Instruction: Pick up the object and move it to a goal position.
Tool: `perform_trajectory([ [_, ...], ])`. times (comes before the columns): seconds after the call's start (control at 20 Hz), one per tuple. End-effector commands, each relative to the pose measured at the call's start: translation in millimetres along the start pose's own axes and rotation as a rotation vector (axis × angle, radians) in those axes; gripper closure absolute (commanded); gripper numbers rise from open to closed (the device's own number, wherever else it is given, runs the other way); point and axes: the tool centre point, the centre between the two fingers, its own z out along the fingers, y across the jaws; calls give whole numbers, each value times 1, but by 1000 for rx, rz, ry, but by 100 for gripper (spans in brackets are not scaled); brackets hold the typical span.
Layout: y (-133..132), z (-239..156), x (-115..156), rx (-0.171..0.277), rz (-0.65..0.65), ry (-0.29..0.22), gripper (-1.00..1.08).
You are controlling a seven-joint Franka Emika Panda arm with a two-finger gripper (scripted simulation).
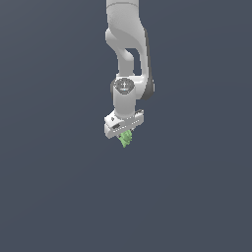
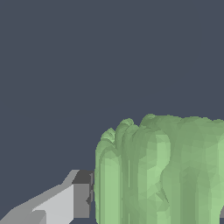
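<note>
**Op:** Green lump fills the lower right of my wrist feed. The object [image 2: 162, 170] takes up about a quarter of the near frame, ribbed and knobbly, bright light green, cut off at the frame's edge. One finger [image 2: 65, 203] shows beside it, white with a dark pad, pad face touching or very nearly touching the object's side.

**Log:** Other finger?

**Op:** Hidden behind the object. I see only the one.

**Log:** Exterior feed?

**Op:** Arm [image 1: 129, 59] comes down from the top of the frame, roughly centred, wrist pointing down. The gripper [image 1: 126, 134] hangs at mid-height, its white body slightly tilted. The object [image 1: 126, 139] pokes out just under the gripper body, small, much smaller than the hand. Fingers themselves are too small there for me to separate from the green.

**Log:** Grip state?

**Op:** I read it as clamped on the object: the lump sits between the fingers directly under the hand. Nothing visible beneath it in the exterior view, just flat dark grey-blue background on all sides.

**Log:** Surface contact?

**Op:** Can't tell. No surface edge or shadow shows in either feed, so I can't judge height.
</note>
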Motion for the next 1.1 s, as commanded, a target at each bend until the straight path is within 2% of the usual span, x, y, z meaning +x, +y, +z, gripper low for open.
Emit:
perform_trajectory([
  [0.0,0,-1,0,0,0,0,108],
  [0.45,-9,-36,8,0,0,0,108],
  [1.05,-34,-135,30,0,0,-1,108],
])
